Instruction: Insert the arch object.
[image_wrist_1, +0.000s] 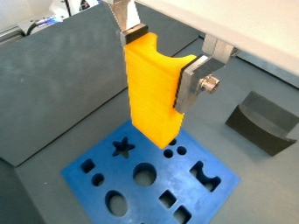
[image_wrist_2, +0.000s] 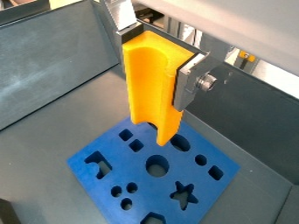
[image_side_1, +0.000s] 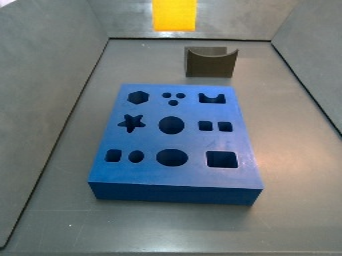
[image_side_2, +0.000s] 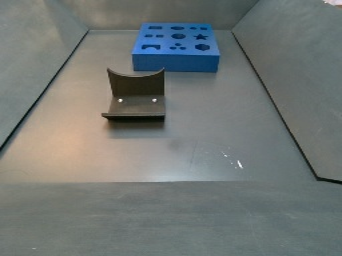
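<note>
wrist views: gripper clamps smooth orange bar.

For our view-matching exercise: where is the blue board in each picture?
Wrist view: blue board lies under the orange bar held in the gripper.
Wrist view: under that bar too.
Side view: centre.
Side view: top, at the floor's far end.
Shared landmark: its star hole.

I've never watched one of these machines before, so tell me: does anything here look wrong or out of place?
Nothing stands out. The gripper, raised above the blue board, is shut on an orange bar, the arch object, while an empty dark holder stands on the floor, apart from the board. Nothing looks spilled or damaged.
</note>
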